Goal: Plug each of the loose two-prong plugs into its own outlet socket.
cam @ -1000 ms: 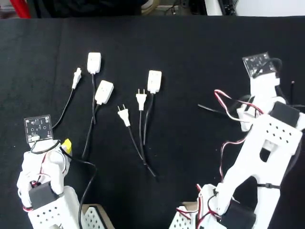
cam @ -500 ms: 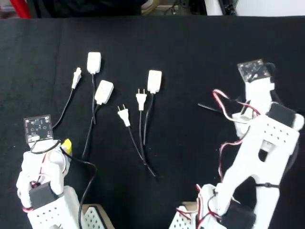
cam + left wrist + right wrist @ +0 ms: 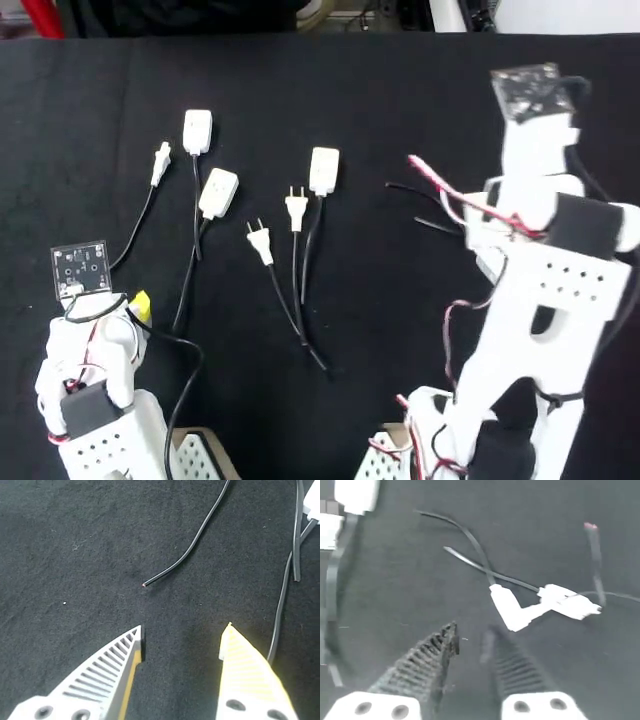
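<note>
Table (image 3: 400, 80): black cloth from edge to edge, so every white piece stands out.
Right arm (image 3: 540, 290): the big one, raised over the right side. Its gripper (image 3: 470, 630) holds nothing, dark fingers only a narrow gap apart.
Left arm (image 3: 90, 380): folded low at the near left corner. Its gripper (image 3: 183, 626) is part open, one white finger and one yellow, with bare cloth between them and a cut cord end (image 3: 145, 584) near the tips.
Sockets: left socket (image 3: 198, 130), middle socket (image 3: 218, 192) and right socket (image 3: 324, 170), all unplugged.
Plugs: left plug (image 3: 160, 163) lies beside the left socket. Middle plug (image 3: 260, 242) and right plug (image 3: 296, 208) lie between the arms.
Key relation: that pair lies well to the left of the right arm. Their long axes run roughly away from the arm bases, prongs toward the far side. The right wrist view has white pieces with cords ahead of its fingers (not the same pair, I'd say). The left plug is plainly the left arm's business.
In the way: black cords (image 3: 296, 300) run close together behind the pair and could snag.
</note>
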`<act>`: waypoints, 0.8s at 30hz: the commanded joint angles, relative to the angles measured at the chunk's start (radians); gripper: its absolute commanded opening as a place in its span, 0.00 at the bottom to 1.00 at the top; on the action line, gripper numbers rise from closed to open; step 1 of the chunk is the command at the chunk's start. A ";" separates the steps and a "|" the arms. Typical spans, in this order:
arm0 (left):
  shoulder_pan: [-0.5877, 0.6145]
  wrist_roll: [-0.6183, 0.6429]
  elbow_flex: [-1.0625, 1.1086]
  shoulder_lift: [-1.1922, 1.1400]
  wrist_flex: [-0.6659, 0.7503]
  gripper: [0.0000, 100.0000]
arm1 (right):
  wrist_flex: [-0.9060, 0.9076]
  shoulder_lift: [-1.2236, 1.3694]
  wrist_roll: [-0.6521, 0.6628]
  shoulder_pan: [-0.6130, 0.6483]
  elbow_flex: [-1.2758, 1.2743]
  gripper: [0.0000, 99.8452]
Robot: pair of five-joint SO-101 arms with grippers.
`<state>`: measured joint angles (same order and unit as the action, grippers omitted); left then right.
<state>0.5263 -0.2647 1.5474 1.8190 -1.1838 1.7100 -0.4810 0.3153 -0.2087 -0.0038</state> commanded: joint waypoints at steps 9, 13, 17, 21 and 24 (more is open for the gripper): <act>-0.005 0.011 -0.002 0.006 0.023 0.25 | -0.008 -0.028 -0.267 0.414 -0.200 0.01; -0.004 0.034 -0.008 0.006 0.054 0.25 | -0.252 -0.136 -0.338 0.482 -0.513 0.01; 0.024 0.106 -0.028 0.006 0.132 0.26 | -0.489 -0.306 -0.336 0.486 -0.823 0.01; -0.099 0.178 -0.093 0.003 0.199 0.26 | -0.700 -0.449 -0.334 0.489 -1.076 0.01; -0.211 0.186 -0.097 0.003 0.242 0.26 | -0.772 -0.526 -0.331 0.489 -1.178 0.01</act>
<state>0.4127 -0.1005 1.5090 1.8190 -0.9935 1.0196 -0.9291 -0.0146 0.2685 -1.1101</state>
